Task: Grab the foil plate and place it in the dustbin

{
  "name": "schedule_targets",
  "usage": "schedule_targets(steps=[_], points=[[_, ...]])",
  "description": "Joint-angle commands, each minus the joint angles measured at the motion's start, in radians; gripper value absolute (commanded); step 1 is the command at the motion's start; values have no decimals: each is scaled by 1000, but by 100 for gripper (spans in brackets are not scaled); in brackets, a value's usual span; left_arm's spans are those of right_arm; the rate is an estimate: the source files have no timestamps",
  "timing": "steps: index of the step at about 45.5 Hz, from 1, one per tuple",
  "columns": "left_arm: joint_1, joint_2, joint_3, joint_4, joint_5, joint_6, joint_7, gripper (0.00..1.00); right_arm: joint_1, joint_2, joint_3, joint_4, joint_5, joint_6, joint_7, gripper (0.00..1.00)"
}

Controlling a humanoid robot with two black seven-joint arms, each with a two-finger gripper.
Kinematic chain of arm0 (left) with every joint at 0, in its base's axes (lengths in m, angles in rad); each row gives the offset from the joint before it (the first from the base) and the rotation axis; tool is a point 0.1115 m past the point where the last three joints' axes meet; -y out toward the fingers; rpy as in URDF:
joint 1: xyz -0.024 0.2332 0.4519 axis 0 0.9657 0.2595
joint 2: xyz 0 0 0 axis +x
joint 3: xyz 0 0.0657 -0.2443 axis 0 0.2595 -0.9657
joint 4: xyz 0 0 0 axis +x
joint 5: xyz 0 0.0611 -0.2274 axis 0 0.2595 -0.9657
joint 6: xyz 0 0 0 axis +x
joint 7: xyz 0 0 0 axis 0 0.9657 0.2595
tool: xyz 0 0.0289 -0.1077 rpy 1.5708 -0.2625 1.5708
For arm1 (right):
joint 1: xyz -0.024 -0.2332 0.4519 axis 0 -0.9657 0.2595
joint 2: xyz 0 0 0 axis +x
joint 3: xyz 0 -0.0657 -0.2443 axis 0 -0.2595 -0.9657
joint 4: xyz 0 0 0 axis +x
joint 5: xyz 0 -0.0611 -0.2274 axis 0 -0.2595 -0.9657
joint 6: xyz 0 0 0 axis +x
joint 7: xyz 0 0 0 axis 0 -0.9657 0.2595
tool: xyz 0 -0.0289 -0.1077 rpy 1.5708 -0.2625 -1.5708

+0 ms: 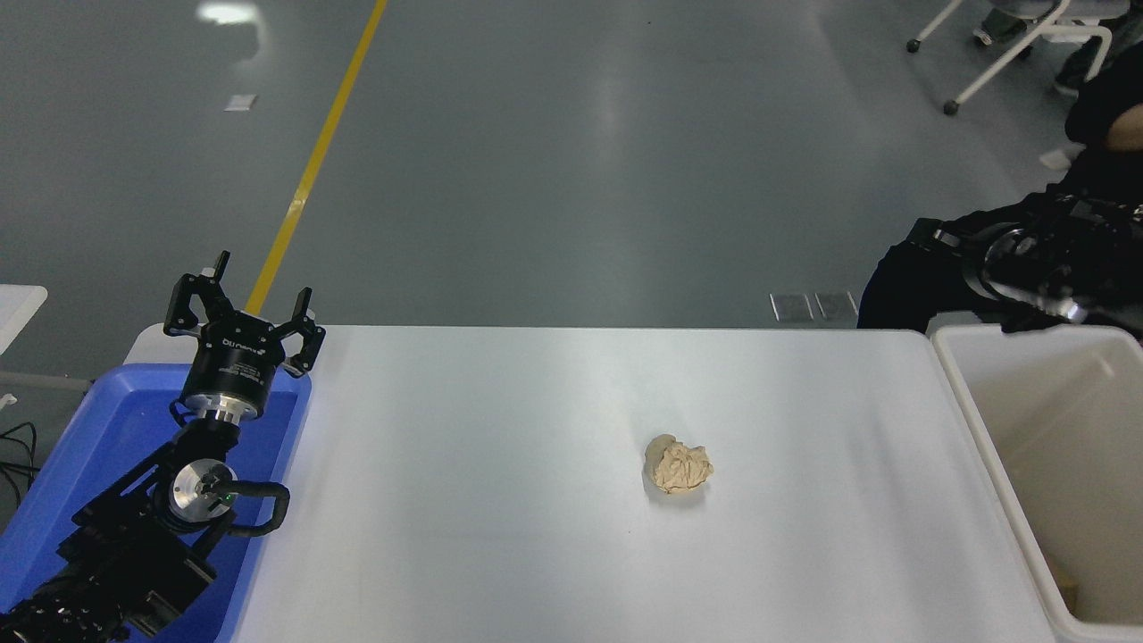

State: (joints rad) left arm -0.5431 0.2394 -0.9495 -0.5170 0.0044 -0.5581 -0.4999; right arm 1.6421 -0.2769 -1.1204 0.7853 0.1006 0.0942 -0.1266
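The foil plate is out of view. The dustbin (969, 420), off-white with a beige inside, stands at the table's right end, cut off by the picture's edge. My right arm (1027, 263) reaches in from the right edge, above the bin's far rim. It is blurred and merges with dark clothing behind it, so its gripper's state does not show. My left gripper (241, 299) stands open and holds nothing, parked over the blue tub at the lower left.
A tan crumpled paper lump (679, 466) lies right of the white table's (500, 500) middle. A blue tub (107, 438) sits at the left end under the left arm. A person in black (1107, 179) sits beyond the far right corner.
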Motion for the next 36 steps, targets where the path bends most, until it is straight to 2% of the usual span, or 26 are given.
schedule_targets(steps=[1, 9, 22, 36], points=[[-1, 0, 2, 0, 0, 0, 0, 98, 197, 70, -22, 130, -15, 215, -1, 100], [0, 0, 2, 0, 0, 1, -2, 98, 334, 79, -49, 302, -55, 323, -2, 100], [0, 0, 0, 0, 0, 1, -2, 98, 498, 88, -39, 499, -55, 512, -2, 100], [0, 1, 0, 0, 0, 1, -2, 98, 666, 91, 4, 664, -44, 644, -2, 100]])
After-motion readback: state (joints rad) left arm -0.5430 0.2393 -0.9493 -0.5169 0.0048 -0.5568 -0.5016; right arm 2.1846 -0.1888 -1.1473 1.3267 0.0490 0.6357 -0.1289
